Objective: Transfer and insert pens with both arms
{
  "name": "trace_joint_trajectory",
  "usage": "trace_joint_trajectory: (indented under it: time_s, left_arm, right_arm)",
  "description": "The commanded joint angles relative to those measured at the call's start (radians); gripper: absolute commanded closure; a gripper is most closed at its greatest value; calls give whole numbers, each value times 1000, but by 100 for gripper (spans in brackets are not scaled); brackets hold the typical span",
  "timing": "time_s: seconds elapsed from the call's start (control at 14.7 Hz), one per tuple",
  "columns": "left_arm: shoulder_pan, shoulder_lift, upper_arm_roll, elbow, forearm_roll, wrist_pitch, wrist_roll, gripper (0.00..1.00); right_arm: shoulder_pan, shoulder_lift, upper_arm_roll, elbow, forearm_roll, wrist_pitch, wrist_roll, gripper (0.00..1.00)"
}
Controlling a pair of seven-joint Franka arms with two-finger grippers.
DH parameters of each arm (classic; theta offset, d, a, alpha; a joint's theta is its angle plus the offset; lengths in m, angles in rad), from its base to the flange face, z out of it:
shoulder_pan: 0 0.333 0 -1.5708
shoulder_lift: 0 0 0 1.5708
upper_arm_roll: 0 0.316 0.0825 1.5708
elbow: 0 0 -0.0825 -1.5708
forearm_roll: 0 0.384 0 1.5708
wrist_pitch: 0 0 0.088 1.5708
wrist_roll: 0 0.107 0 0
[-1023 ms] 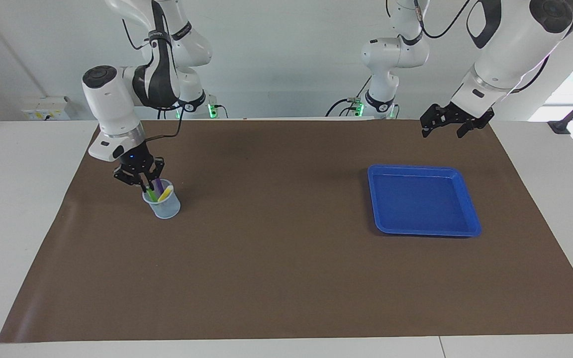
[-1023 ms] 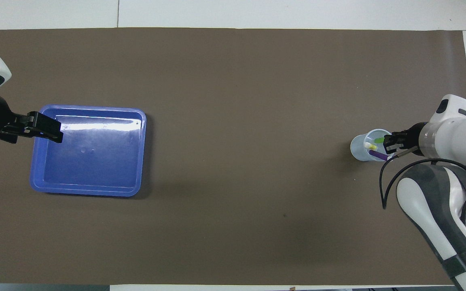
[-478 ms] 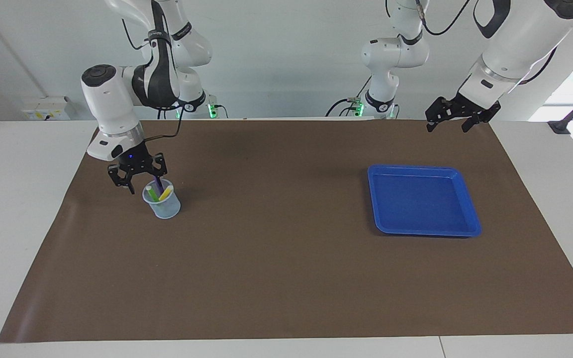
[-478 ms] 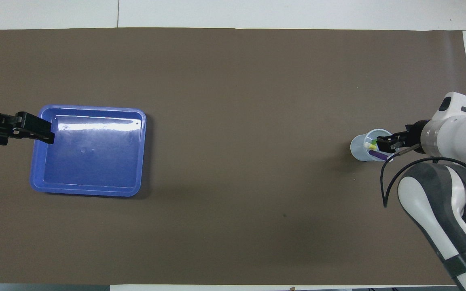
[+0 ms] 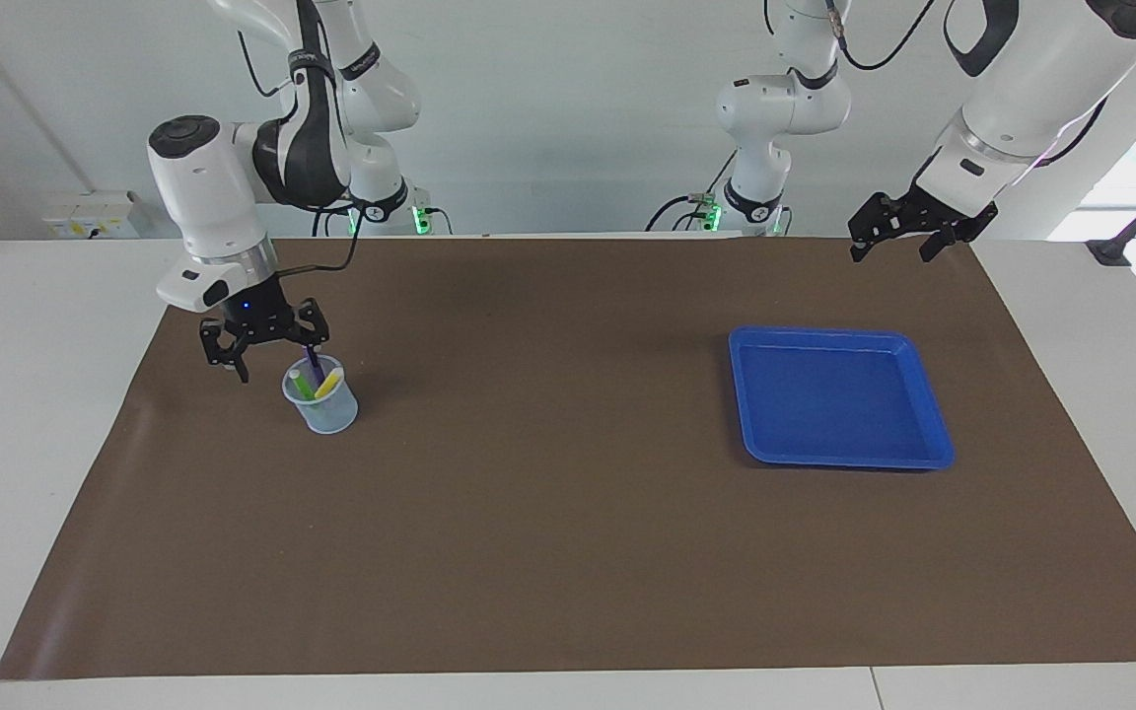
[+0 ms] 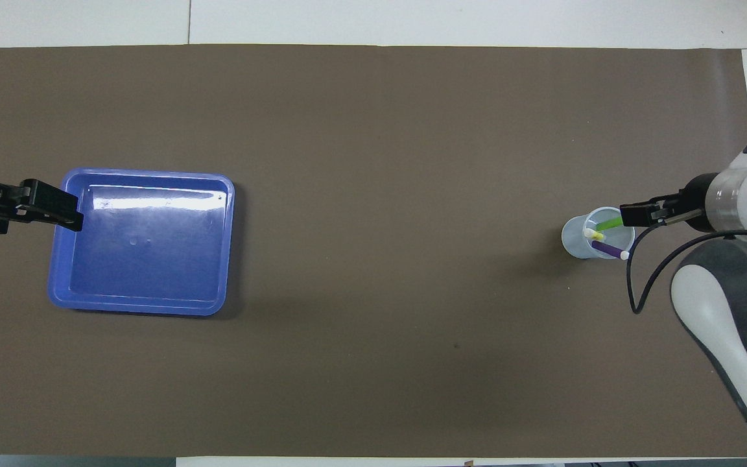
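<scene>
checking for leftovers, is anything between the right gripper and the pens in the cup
Nothing visible. The right gripper hangs open just above the clear cup, toward the right arm's end of the mat. The green pen, yellow pen and purple pen stand in it, tops uncovered. The blue tray holds nothing.

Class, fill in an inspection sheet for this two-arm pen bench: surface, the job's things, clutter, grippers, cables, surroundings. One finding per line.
Surface: brown mat on a white table.
Job's things: green pen, yellow pen and purple pen stand in the clear cup; blue tray holds nothing.
Clutter: nothing seen.
Grippers: right gripper open, beside the cup's rim, holding nothing; left gripper open, waiting, raised at the left arm's end of the mat.
Cables: black cable loops at the right wrist.
Surroundings: the two arms' bases, pale wall.
</scene>
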Motion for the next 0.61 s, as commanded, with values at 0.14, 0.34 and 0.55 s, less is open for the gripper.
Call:
trace_joint_trajectory:
  time_s: [0.14,0.34,0.55]
  left_arm:
    - [15,-18,-2,-5,10,-10,-3,0]
    - [15,-18,-2,-6,10,-8,-3,0]
    - [15,-20,-2,-6,10,-10,-3,0]
  right_arm:
    - [-8,18,1,207,-24,-261,155,0]
    - [-8,23,5,298,-29,-381,235,0]
    - [-6,22,12,370,-29,-495,306,0]
